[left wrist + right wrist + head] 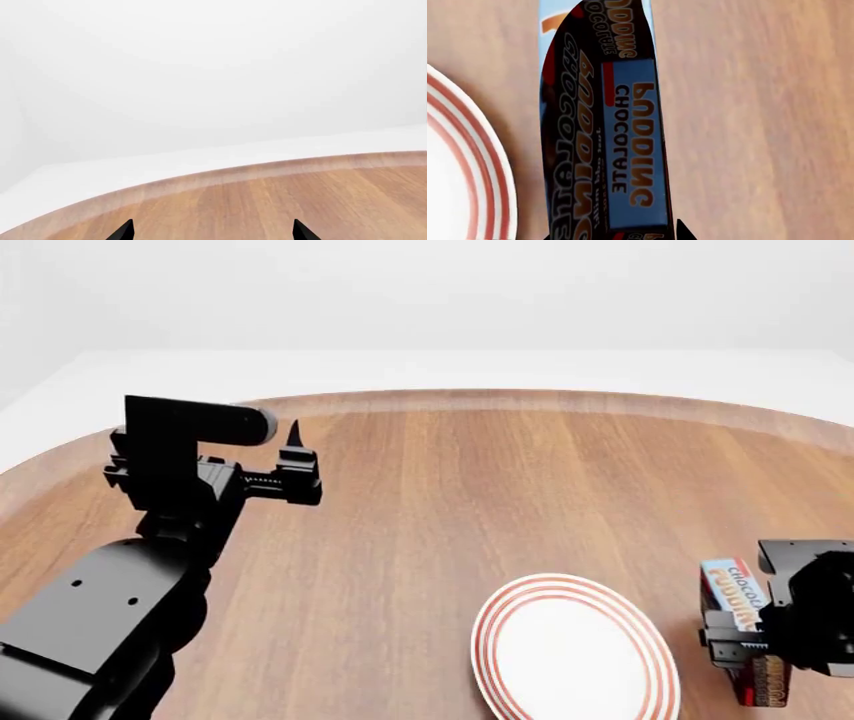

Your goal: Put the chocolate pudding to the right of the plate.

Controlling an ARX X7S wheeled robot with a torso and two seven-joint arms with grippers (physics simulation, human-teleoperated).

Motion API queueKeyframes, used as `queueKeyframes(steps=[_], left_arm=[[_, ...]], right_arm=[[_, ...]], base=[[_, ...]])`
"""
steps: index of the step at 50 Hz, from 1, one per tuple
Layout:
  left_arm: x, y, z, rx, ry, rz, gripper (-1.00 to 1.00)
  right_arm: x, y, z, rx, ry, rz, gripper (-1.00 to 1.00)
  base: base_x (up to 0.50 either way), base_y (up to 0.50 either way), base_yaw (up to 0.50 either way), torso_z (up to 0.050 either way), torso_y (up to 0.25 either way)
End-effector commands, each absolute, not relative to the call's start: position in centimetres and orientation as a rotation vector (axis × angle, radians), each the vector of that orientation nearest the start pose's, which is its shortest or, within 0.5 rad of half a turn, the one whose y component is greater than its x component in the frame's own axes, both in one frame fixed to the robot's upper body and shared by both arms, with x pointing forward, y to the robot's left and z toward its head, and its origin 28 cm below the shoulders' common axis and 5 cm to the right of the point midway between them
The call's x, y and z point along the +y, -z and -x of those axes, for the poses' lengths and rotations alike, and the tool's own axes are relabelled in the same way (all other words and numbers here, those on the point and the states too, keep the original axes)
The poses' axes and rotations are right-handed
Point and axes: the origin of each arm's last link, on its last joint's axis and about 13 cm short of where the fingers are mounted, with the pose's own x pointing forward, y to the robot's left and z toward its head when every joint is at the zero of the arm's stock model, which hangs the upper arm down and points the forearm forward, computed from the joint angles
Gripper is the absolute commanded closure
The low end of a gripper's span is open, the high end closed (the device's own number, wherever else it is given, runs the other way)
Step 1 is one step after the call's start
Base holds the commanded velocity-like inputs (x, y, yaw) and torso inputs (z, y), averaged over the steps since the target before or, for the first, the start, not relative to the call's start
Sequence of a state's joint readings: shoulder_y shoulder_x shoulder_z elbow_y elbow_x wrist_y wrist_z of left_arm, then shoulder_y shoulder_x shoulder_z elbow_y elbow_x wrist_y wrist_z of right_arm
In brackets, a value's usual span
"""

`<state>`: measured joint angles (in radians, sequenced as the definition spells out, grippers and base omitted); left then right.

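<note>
Pale, featureless white walls surround a round wooden table (441, 500) whose light-brown planks run away from the robot, with a lighter band along its curved rim.

On the near right part of the tabletop lies the plate (577, 650), white with concentric red rings around its rim. Just to its right stands the chocolate pudding (731, 590), a dark brown carton with a blue top and white and orange lettering. In the head view a narrow strip of wood shows between carton and plate, so they do not touch; the right wrist view shows the same gap, with the plate's rim (490, 165) curving beside the carton (607, 135).

The right gripper (763, 645) sits at the carton, its black body against the carton's right side and lower part. In the right wrist view 1 dark fingertip (684, 231) shows close against the carton's edge, and the carton fills the space ahead of the camera, so the jaws appear closed on it. Whether the carton's base rests on the wood I cannot tell.

The left gripper (296, 462) hovers over the far left part of the table, well apart from plate and carton. Its 2 fingertips (123, 231) stand wide apart with only bare wood between them, holding nothing.
</note>
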<state>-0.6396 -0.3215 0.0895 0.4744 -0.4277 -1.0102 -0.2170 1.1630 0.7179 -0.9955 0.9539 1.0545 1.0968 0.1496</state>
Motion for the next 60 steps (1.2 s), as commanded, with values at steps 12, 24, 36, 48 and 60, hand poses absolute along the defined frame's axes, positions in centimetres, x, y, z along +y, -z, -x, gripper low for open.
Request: queueKeyframes(steps=[12,24,36,48,60], left_arm=[[23.4,-20.1,-27.5,-0.048,0.052,-0.100,-1.00],[23.4,-20.0,-27.5,-0.047,0.050,-0.099,-1.00],[23.4,-20.0,-27.5,-0.044,0.052,-0.100,-1.00],[23.4,-19.9,-27.6,-0.044,0.054,-0.098,-1.00],[23.4,-19.9,-27.6,-0.045,0.053,-0.097,-1.00]], right_arm=[[-30.2,-11.4,-30.0,1.228,0.332,0.059,1.00],[-30.2,-12.3,-30.3,1.203,0.350,0.048,-1.00],[-29.9,-14.7,-30.8,1.145,0.353,0.067,-1.00],[-29.4,-22.5,-30.7,0.977,0.351,0.090,-1.00],[-28.5,-24.6,-30.7,0.901,0.297,0.077,-1.00]], base=[[0.00,0.00,0.00,0.000,0.000],[0.00,0.00,0.00,0.000,0.000],[0.00,0.00,0.00,0.000,0.000],[0.00,0.00,0.00,0.000,0.000],[0.00,0.00,0.00,0.000,0.000]])
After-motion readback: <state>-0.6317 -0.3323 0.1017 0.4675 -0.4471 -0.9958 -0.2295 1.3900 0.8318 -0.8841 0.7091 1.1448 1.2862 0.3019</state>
